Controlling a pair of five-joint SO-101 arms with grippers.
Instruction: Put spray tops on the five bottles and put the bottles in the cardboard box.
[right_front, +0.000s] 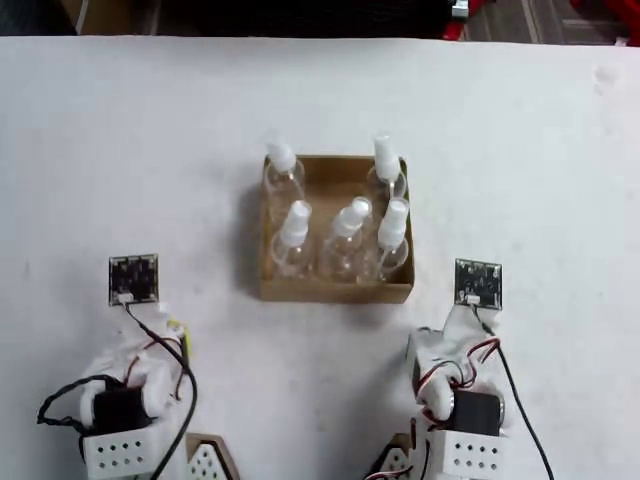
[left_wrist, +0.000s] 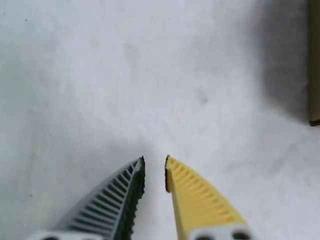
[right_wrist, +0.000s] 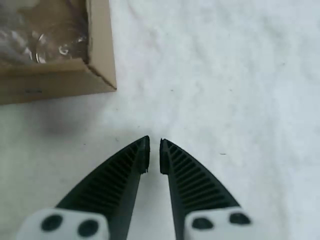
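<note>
The cardboard box sits at the table's middle. Several clear bottles stand upright inside it, each with a white spray top: two at the back and three in front. Both arms are folded back near the front edge, well short of the box. My left gripper, with one grey and one yellow finger, is shut on nothing above bare table. My right gripper is also shut and empty, close to the box's front right corner, where clear bottle bases show inside.
The white table spreads wide around the box on all sides. A box edge casts a shadow on the table in the left wrist view. Wires trail over both arm bases at the front edge.
</note>
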